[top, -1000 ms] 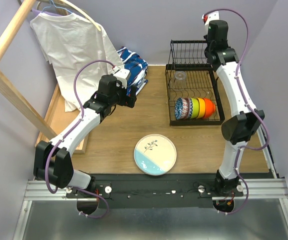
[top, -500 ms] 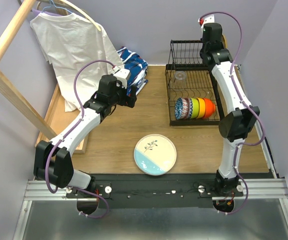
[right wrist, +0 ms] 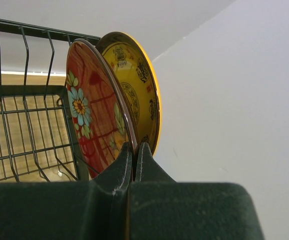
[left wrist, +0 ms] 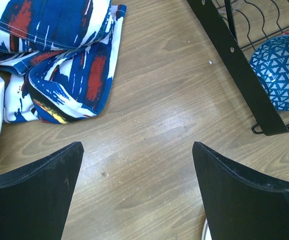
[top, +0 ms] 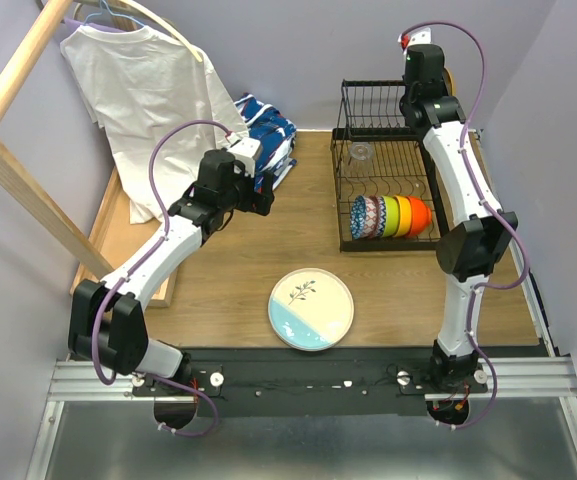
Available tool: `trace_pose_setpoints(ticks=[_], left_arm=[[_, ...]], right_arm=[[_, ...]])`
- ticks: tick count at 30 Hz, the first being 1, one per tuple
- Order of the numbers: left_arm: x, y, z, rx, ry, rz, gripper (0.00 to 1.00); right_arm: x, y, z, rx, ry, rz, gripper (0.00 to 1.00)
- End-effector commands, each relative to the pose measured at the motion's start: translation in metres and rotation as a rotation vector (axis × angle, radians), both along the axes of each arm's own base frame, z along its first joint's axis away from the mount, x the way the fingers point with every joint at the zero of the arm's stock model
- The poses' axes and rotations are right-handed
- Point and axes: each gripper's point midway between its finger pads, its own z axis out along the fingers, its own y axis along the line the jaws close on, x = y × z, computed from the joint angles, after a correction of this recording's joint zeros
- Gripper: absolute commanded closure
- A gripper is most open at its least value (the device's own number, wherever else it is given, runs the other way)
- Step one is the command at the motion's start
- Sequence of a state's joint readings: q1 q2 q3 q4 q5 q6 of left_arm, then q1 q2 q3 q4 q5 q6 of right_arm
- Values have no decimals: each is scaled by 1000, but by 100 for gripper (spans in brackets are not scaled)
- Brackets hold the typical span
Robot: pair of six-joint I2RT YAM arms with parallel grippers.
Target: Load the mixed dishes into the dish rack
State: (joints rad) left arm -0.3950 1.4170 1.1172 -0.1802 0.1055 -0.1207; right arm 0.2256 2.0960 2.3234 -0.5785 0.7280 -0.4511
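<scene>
My right gripper (right wrist: 134,145) is shut on the rim of the red floral plate (right wrist: 91,110) and holds it upright at the back right of the black dish rack (right wrist: 34,30). The yellow-brown plate (right wrist: 136,85) stands right behind it. In the top view the right gripper (top: 423,72) is above the rack's (top: 340,130) back edge. The patterned bowl (top: 365,217), green, yellow and orange bowls (top: 418,214) stand in a row in the rack, with the glass cup (top: 360,153) behind them. The pale blue/cream plate (top: 311,309) lies on the table. My left gripper (top: 264,195) is open and empty above the table.
A blue, red and white cloth (left wrist: 69,60) lies on the table by the left gripper (left wrist: 136,150). A white shirt (top: 148,90) hangs on a wooden frame at the back left. A shallow wooden tray (top: 118,225) lies along the left edge. The rack's frame (left wrist: 234,55) and patterned bowl (left wrist: 282,72) show in the left wrist view.
The right arm has shifted a little left at the back of the rack, then held still. The left arm has not moved.
</scene>
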Motion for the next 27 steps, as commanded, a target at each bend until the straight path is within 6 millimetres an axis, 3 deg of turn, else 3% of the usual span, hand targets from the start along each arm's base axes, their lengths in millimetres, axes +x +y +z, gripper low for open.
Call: trace_pose_setpoints(ticks=[1,10,27], left_arm=[[2,-8,-1,-25,-1,-15,1],[7,-18,0,-32,2,-30,1],[7,-25,-3,-31,12,-42,1]], right_arm=[[-14,-18,41,13,-129,-100,100],[-23,-6,64,14,-207,-72,100],[-27,-14,98,-11,-352,-151,100]])
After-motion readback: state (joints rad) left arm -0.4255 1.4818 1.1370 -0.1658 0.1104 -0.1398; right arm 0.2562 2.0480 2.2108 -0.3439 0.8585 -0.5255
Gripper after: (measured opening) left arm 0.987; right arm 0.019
